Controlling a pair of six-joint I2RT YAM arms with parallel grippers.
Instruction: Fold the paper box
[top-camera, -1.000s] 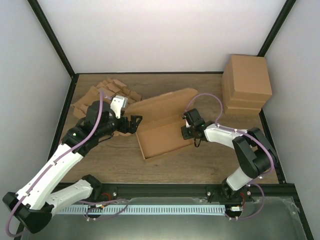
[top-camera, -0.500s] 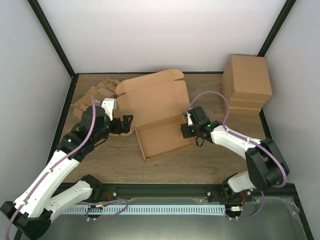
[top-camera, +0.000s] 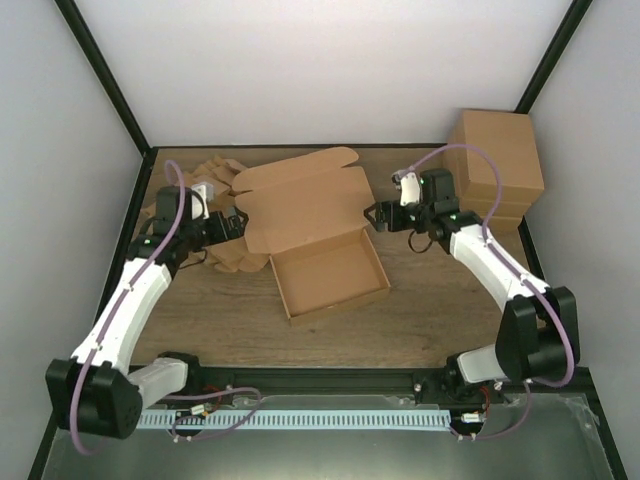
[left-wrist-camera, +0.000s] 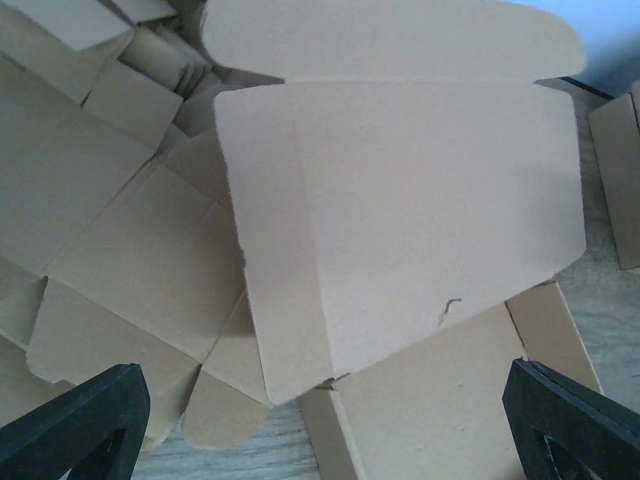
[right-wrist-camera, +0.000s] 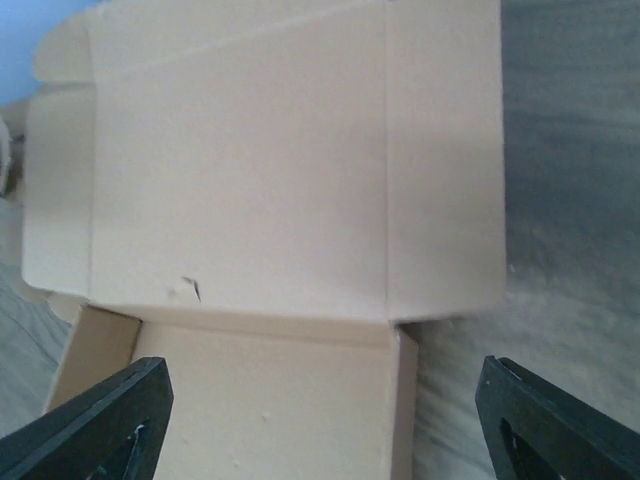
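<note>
From above, a wood-grain desk (top-camera: 430, 310) sits inside plain white walls framed by black posts. A tall block of closed cardboard boxes (top-camera: 493, 165) stands at its far right corner, and a ragged heap of flat blanks (top-camera: 205, 180) lies at the far left. The paper box (top-camera: 330, 270) is in the middle of the desk. Its shallow tray rests flat with low walls up, and its lid is thrown open and leaning back toward the far wall, with rounded flaps along the top and sides. The left hand (top-camera: 238, 225) hovers just beside the lid's left edge, over the heap. The right hand (top-camera: 378, 215) hovers just off the lid's right edge. Both are spread and hold nothing.

In the left wrist view, the lid's plain brown inner face fills the frame, creased near its left flap, with a small dark nick (left-wrist-camera: 450, 303) low down. The blanks lie to its left. The black fingertips (left-wrist-camera: 75, 420) stand far apart at the bottom corners, with nothing gripped.

In the right wrist view, the same lid shows with the tray floor below it and bare desk to the right. The fingertips (right-wrist-camera: 560, 410) are wide apart and empty.
</note>
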